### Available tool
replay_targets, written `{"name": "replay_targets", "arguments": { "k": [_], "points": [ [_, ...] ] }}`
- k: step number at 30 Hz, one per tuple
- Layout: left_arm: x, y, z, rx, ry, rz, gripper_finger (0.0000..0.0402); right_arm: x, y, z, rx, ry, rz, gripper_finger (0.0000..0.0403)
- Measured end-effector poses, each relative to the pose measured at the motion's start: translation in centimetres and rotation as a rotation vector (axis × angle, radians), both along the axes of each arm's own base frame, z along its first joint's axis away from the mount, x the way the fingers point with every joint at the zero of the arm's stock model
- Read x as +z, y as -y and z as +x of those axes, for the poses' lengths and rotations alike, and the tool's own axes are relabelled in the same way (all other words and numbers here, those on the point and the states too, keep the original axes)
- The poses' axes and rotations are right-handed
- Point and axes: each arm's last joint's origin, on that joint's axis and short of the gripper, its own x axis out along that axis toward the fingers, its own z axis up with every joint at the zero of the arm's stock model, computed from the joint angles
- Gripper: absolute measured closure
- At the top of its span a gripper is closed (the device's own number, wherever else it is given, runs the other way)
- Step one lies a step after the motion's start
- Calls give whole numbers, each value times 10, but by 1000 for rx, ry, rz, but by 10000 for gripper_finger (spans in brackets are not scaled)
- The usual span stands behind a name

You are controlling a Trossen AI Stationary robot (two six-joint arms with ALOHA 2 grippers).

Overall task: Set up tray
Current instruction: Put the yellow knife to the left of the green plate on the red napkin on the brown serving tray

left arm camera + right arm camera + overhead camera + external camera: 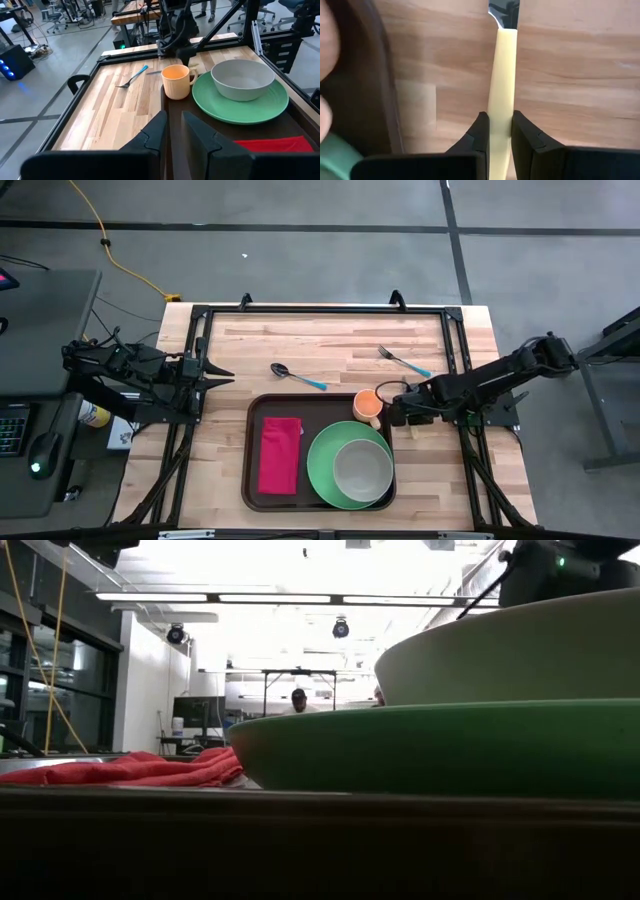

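From above, we see the tray (252, 480) at the table's (330, 345) near edge, and the right end effector (397, 416) just beside its right rim. In the left wrist view, our left end effector (173, 134) stands narrow and empty. In the right wrist view, fingers (479, 134) pinch a pale-handled knife (501, 95).

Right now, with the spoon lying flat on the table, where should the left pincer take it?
Take the blue handle end, from straight above, jaws across it. The spoon lies flat on the table, slanted, apart from the tray; its bowl end is rounded and would likely slip.
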Motion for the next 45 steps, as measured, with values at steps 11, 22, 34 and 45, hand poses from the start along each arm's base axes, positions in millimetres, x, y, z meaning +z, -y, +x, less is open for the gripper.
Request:
{"name": "replay_targets", "arguments": {
  "k": [11,22,34,45],
  "points": [
    [0,0,0,1,0,0,314,73,1,5,57,-20,-92,374],
    [0,0,0,0,0,0,314,161,3,21,162,238,-262,374],
    [2,0,1,3,24,-8,314,199,-5,73,315,734,-411,374],
    [4,-1,1,35,42,-28,314,167,-38,156,413,999,-425,375]
  ]
}}
